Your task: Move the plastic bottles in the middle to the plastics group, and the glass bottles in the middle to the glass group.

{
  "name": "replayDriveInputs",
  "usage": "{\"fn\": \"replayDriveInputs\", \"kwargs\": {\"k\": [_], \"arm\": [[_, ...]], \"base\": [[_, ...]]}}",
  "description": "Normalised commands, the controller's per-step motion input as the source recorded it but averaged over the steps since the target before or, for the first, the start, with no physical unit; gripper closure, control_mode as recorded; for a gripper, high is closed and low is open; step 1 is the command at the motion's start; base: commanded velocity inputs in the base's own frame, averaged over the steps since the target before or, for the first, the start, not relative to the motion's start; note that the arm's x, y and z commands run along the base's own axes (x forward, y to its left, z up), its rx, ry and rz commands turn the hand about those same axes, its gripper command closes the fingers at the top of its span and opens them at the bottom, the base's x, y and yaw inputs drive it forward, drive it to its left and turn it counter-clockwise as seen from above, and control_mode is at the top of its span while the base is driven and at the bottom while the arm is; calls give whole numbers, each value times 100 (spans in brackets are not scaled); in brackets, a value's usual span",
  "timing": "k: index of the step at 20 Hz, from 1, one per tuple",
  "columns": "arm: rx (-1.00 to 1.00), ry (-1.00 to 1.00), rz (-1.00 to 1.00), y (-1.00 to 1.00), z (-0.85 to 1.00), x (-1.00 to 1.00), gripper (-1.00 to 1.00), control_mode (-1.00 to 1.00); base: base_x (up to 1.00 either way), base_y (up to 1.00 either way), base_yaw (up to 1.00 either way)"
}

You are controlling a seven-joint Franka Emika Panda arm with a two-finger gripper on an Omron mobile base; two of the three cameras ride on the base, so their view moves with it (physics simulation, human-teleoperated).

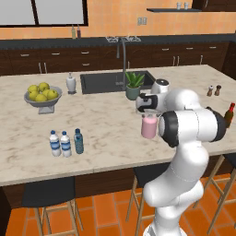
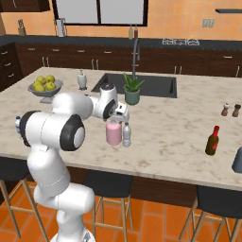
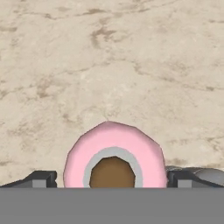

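Marble island counter [image 1: 106, 129] carrying all task items, seen from behind the arm. The wide pink bottle [image 2: 113, 133] stands upright near the counter's middle, directly under the gripper [image 3: 112, 178], whose jaws are spread fully apart and hold nothing; in the hand view its two dark tips flank the bottle's open neck, one on each side, apart from it. The tall dark bottle with a red neck [image 2: 213, 140], the glass group, stands well apart toward the counter's right end. The clear capped bottle [image 2: 126, 134] stands just beside the pink bottle, on its right in the right base view. The two blue-labelled water bottles [image 1: 60, 144], with the blue-teal bottle [image 1: 79, 141] just beside them, stand at the counter's left front. Likely hazards: on descent, a finger could strike the clear capped bottle and topple it, given the closeness; the pink bottle's width may leave little clearance inside the jaws, so an off-centre approach could push it over.
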Motion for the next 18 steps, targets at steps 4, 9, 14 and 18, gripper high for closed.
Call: {"fn": "replayDriveInputs", "kwargs": {"k": [4, 9, 14, 18], "arm": [[0, 0, 2, -1, -5, 22, -100, -100], [0, 0, 1, -1, -5, 8, -100, -100], [-2, -1, 1, 0, -17, 0, 100, -100], [-3, -5, 1, -4, -3, 0, 100, -100]], "base": [[0, 0, 0], [0, 0, 0], [0, 0, 0], [0, 0, 0]]}}
